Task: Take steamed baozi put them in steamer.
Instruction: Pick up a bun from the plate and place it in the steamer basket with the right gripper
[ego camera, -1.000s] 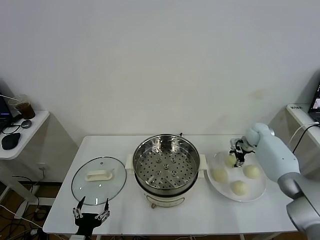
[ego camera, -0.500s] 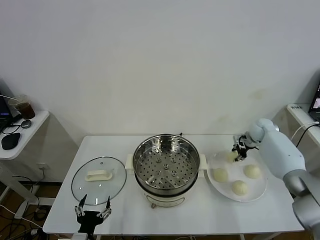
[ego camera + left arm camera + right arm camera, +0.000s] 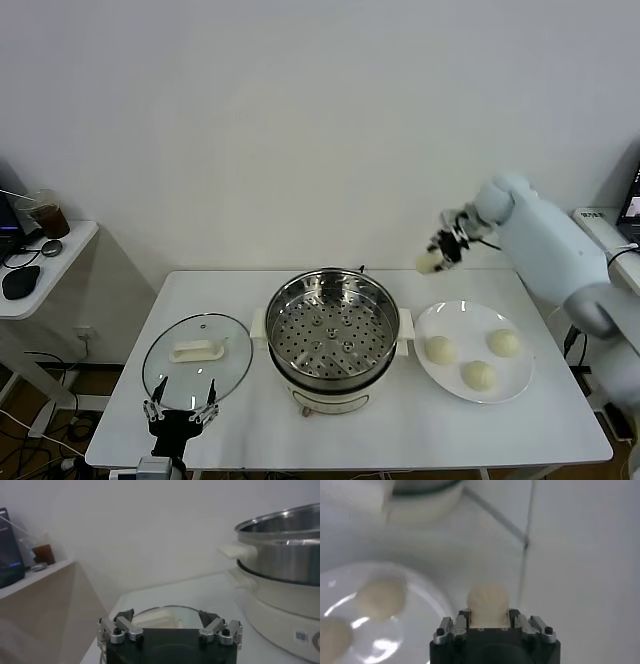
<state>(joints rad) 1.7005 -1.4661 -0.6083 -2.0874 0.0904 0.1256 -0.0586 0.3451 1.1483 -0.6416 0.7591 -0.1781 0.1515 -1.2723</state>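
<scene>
1. While nothing yet rests on its perforated tray, steamer [image 3: 332, 335] at the middle of the white surface [image 3: 250, 435], open on top, glass lid [image 3: 197, 358] lying apart on the left.
2. Right of the steamer, white plate [image 3: 518, 378] with three steamed baozi [image 3: 479, 375]: none delivered, these three left to fetch.
3. Up in the air between plate and steamer, behind both, right gripper [image 3: 441, 250] closed around the fourth baozi [image 3: 430, 262], clear of the plate; by judgement, first carry under way, placing undone.
4. Low at the near left edge by the lid, left gripper [image 3: 178, 415], fingers spread wide, nothing held, parked.
</scene>
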